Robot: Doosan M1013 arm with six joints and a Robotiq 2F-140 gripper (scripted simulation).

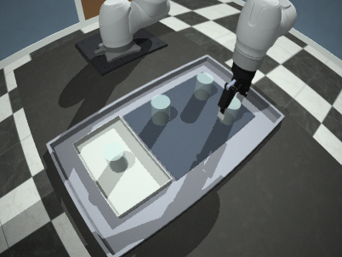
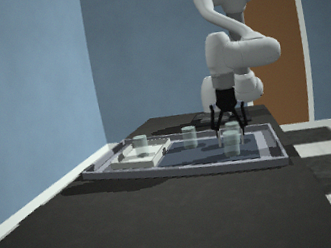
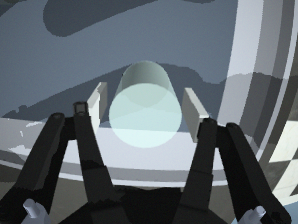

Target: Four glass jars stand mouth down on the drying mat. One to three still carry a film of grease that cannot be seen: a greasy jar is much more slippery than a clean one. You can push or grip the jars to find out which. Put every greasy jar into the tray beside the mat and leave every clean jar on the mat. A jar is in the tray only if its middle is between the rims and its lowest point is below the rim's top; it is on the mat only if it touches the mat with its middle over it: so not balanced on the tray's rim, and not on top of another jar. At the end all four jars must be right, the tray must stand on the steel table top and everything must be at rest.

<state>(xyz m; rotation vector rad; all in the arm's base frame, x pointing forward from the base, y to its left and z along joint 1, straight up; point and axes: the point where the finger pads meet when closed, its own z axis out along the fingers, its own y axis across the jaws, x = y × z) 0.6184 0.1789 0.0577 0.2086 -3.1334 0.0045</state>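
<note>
Three glass jars stand mouth down on the dark drying mat: one at the back, one in the middle left and one at the right. A fourth jar stands inside the white tray beside the mat. My gripper is lowered over the right jar, one finger on each side of it. In the wrist view the jar sits between the two pads of the gripper with a thin gap on each side. The fingers are half closed and open around it.
The mat and tray lie on a rimmed steel table top; its right rim runs close beside the gripper. The robot base is behind the table top.
</note>
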